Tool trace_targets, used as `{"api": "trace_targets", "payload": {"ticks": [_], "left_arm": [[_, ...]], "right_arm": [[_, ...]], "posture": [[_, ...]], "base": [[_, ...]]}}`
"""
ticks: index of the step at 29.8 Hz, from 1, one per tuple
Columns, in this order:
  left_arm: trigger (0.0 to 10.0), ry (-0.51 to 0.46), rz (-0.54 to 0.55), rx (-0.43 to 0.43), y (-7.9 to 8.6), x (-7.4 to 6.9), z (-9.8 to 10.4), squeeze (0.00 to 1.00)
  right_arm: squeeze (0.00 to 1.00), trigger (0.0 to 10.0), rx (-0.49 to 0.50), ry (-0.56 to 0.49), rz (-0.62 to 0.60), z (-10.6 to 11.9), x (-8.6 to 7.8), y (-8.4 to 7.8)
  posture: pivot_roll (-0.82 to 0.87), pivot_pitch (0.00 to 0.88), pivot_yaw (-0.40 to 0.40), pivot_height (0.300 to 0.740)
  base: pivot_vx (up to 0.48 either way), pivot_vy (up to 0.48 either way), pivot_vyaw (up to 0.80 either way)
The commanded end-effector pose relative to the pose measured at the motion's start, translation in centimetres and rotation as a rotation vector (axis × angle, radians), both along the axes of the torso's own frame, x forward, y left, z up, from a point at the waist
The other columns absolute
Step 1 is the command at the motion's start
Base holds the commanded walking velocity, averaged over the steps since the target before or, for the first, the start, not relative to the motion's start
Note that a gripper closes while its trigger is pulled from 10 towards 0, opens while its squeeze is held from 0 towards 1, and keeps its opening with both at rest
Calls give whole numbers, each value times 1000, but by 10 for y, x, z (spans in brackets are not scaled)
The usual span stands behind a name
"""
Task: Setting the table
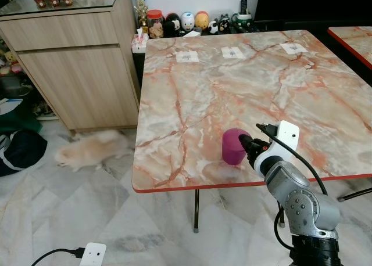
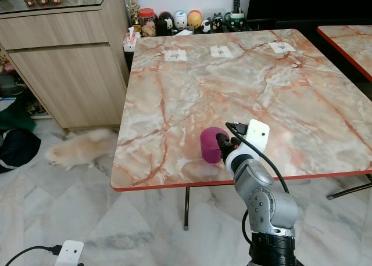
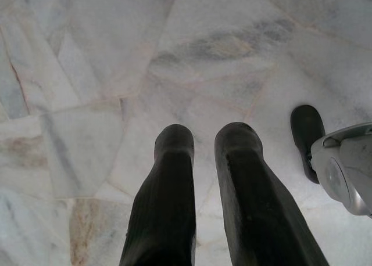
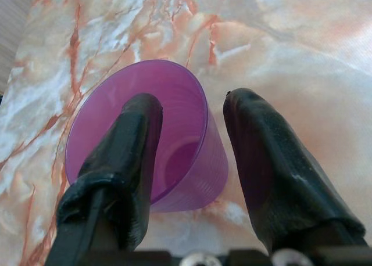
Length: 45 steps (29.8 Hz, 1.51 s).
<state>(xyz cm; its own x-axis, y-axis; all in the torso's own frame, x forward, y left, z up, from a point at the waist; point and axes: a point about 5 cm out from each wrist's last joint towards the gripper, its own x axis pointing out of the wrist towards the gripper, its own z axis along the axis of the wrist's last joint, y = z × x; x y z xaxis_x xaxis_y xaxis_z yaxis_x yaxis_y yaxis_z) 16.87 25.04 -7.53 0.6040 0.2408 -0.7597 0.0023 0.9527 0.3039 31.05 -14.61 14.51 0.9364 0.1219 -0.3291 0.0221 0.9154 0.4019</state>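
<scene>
A purple plastic cup (image 1: 233,146) stands near the front edge of the marble table (image 1: 244,86). My right gripper (image 4: 195,100) reaches it from the front right and is open. One black finger (image 4: 136,138) sits inside the cup (image 4: 180,155), while the other finger (image 4: 267,155) is outside it, so the cup's wall lies between them with room to spare. My left gripper (image 3: 203,135) hangs over the pale floor, its fingers a narrow gap apart with nothing between them.
Three white paper tags (image 1: 233,52) lie along the table's far side. A wooden cabinet (image 1: 75,74) stands to the left, with a fluffy cream dog (image 1: 87,151) on the floor beside it. Jars and figurines (image 1: 186,21) line the back wall. A second table (image 1: 354,38) is at the right.
</scene>
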Motion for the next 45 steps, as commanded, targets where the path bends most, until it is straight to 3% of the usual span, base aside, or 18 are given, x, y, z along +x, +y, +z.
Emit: {"api": "trace_targets", "payload": {"ticks": [1,4,5,6,7,12,15,16,17,19,20,22,23,24,25,26,27,45], "left_arm": [[10000,29,5,-2,1,-9,-4,0],[10000,31,6,-1,1,-9,-4,0],[10000,31,6,-1,1,-9,-4,0],[10000,32,7,-1,1,-10,-4,0],[10000,32,7,-2,1,-10,-4,0],[10000,36,7,-1,1,-11,-5,0],[10000,38,7,-1,1,-11,-5,0],[10000,38,7,-1,1,-11,-5,0],[10000,38,7,-1,1,-11,-5,0],[10000,38,7,-1,1,-11,-5,0],[10000,38,7,-1,1,-11,-5,0],[10000,38,7,-1,1,-11,-5,0],[10000,39,6,-1,1,-11,-5,0],[10000,39,6,-1,1,-11,-5,0],[10000,39,6,-1,1,-11,-5,0],[10000,40,5,0,1,-11,-5,0],[10000,40,5,0,1,-11,-5,0],[10000,42,0,4,0,-11,-5,0]], "right_arm": [[0,10000,6,23,1,-4,-1,0],[0,9922,9,20,3,-3,-1,0],[0,745,9,20,4,-3,-1,0],[0,745,9,19,6,-3,0,0],[0,0,8,20,9,-3,0,1],[0,588,6,29,8,-5,-1,0],[0,4588,4,34,8,-7,-1,1],[0,4588,4,35,7,-7,-1,1],[0,10000,3,37,6,-7,-1,1],[0,10000,1,38,5,-7,-1,0],[0,9098,2,37,2,-7,-1,0],[0,9098,2,37,0,-7,-1,0],[0,3882,2,37,-2,-7,-1,-1],[0,1843,2,36,-2,-7,-1,-1],[0,1843,2,36,-2,-7,-1,-1],[0,392,2,36,-2,-7,-1,-1],[0,0,3,36,-2,-7,0,-1],[0,0,-23,-36,-75,-5,1,-7]], "posture": [[-59,82,20,740],[-59,82,20,740],[-59,82,20,740],[-59,82,20,740],[-57,83,19,740],[-57,84,19,740],[-57,84,19,740],[-57,84,20,740],[-57,84,19,740],[-57,83,20,740],[-58,84,20,740],[-58,84,20,740],[-57,83,20,740],[-57,83,20,740],[-57,83,20,740],[-58,83,21,740],[-57,84,21,740],[-58,85,19,740]], "base": [[0,0,0],[0,0,0],[0,0,0],[0,0,0],[0,0,0],[0,0,0],[0,0,0],[0,0,0],[0,0,0],[0,0,0],[0,0,0],[0,0,0],[0,0,0],[0,0,0],[0,0,0],[0,0,0],[0,0,0],[0,0,0]]}}
